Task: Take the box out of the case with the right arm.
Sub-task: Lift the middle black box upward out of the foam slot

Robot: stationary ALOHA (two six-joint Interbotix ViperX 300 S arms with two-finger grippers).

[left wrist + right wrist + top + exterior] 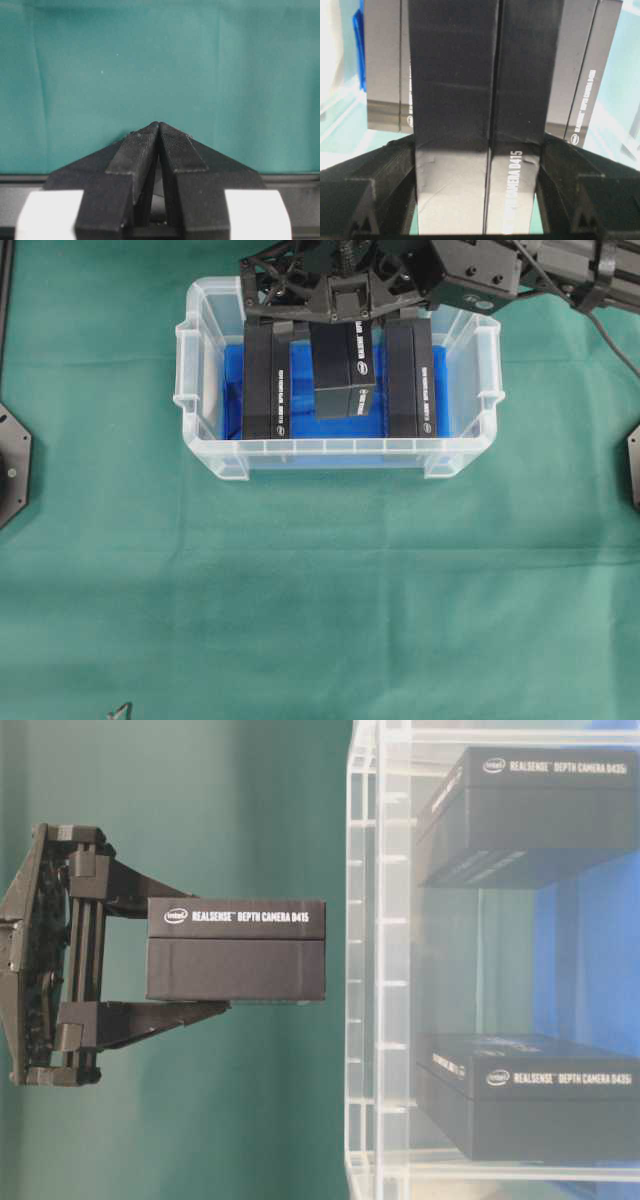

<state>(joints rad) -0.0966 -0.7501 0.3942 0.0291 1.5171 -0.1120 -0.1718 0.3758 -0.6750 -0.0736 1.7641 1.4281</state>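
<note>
My right gripper (343, 302) (477, 150) is shut on a black box (345, 368) (236, 951) (470, 90) printed with white lettering. One finger presses on each long side of the box. The box hangs above the middle of the clear case (330, 452) (366, 970), free of its rim in the table-level view. Two more black boxes (266, 380) (411, 378) stand on the blue sheet (232, 390) inside, left and right of the gap. My left gripper (159, 125) is shut, with nothing between its pads, over bare green cloth.
Green cloth (320, 590) covers the table all round the case. Black base plates sit at the left edge (12, 465) and the right edge (634, 465). The right arm's links (520, 270) reach in from the top right over the case's far wall.
</note>
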